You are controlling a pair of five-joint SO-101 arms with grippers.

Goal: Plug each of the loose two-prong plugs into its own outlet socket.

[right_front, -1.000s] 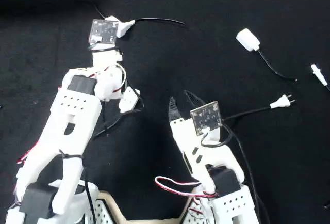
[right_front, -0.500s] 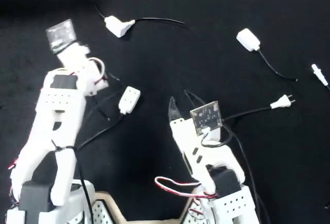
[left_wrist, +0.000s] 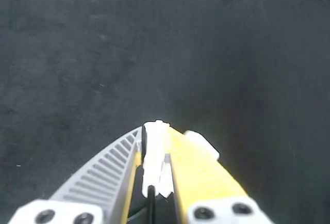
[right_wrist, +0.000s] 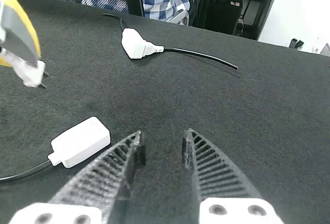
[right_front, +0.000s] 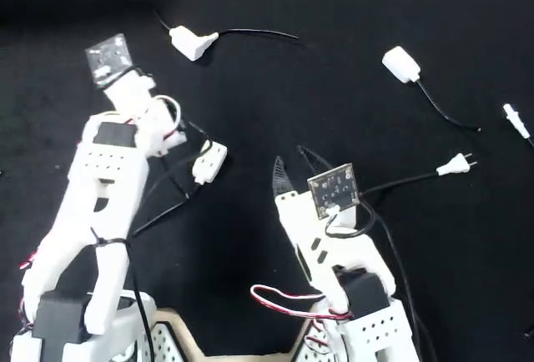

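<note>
Left wrist view: clamped hard on a small white two-prong plug, the left gripper pinching it between one yellow finger and one grey ribbed finger, a black lead trailing back between them. Hangs clear above the black cloth tabletop.

From the right wrist view, carries that plug prongs mostly sideways and a little downward, near but apart from the white rectangular outlet socket block lying flat on the cloth. In the high view, finds that block just beside the left arm, between the two arms. Leaves the right gripper partly open and empty, low over the cloth between the block and another loose white plug.

Probably the carry-and-align stage, with nothing yet plugged in. Can tell from the high view that the top face of the block has the slots, so aim for that face before lowering. Square the prongs to the slots first and take out the tilt. Then press straight in, without side load. Expect a light, loose block to slide or tip; consider pinning its body with the free gripper. Keep the lead slack so it does not drag the block.
</note>
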